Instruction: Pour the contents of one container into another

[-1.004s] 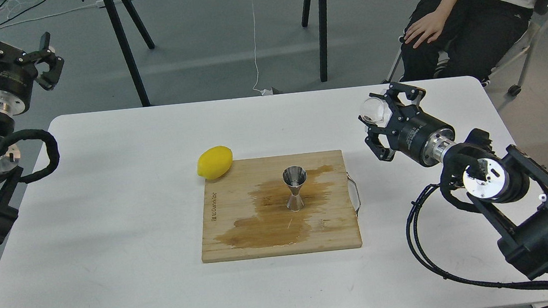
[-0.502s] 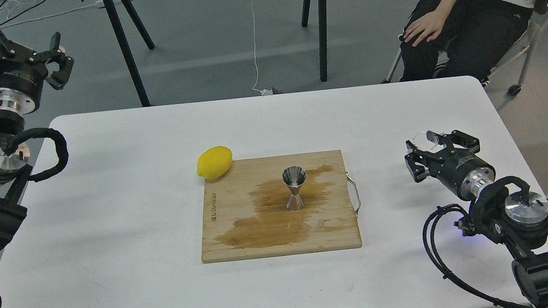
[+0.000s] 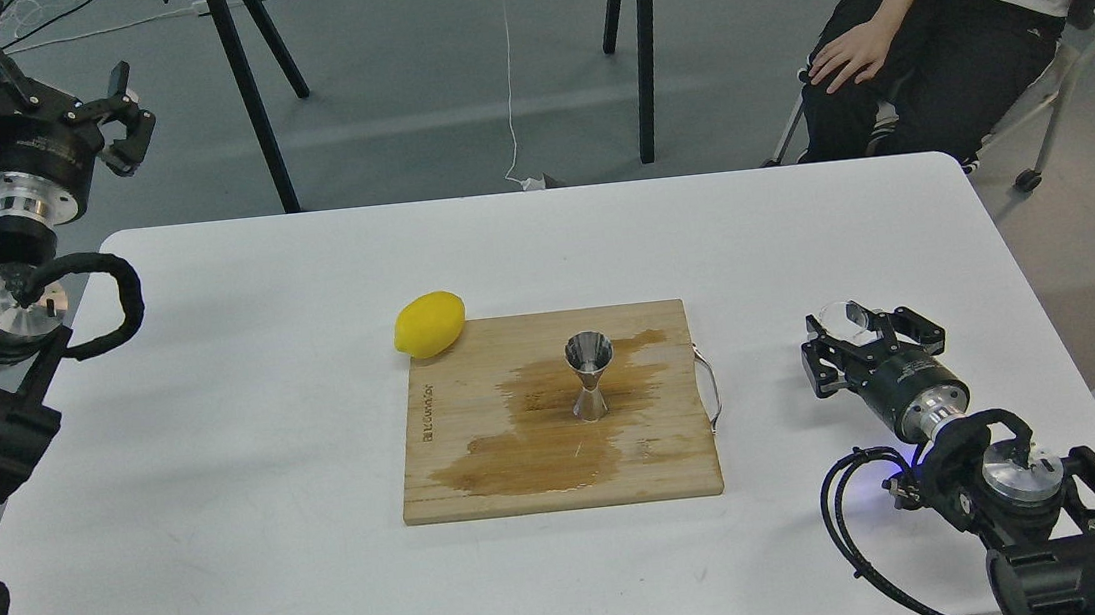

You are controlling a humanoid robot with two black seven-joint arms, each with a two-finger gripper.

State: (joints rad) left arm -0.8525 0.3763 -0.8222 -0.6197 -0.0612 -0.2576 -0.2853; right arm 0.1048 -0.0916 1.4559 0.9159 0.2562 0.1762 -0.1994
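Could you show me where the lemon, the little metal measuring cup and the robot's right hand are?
lemon (image 3: 429, 325), head view, middle of its yellow skin.
metal measuring cup (image 3: 589, 376), head view, at its narrow waist.
right hand (image 3: 856, 330), head view, between its fingertips, where the clear glass cup (image 3: 845, 318) sits.

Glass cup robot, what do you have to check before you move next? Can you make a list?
1. Glass cup held by right gripper: ok.
2. Liquid left in the cup: cannot tell.
3. Jigger upright on the cutting board: ok.
4. Board dry: not ok, a wide brown wet stain surrounds the jigger.
5. Lemon away from the jigger: ok.
6. Left gripper out of the way: ok, raised off the table's left side, open.
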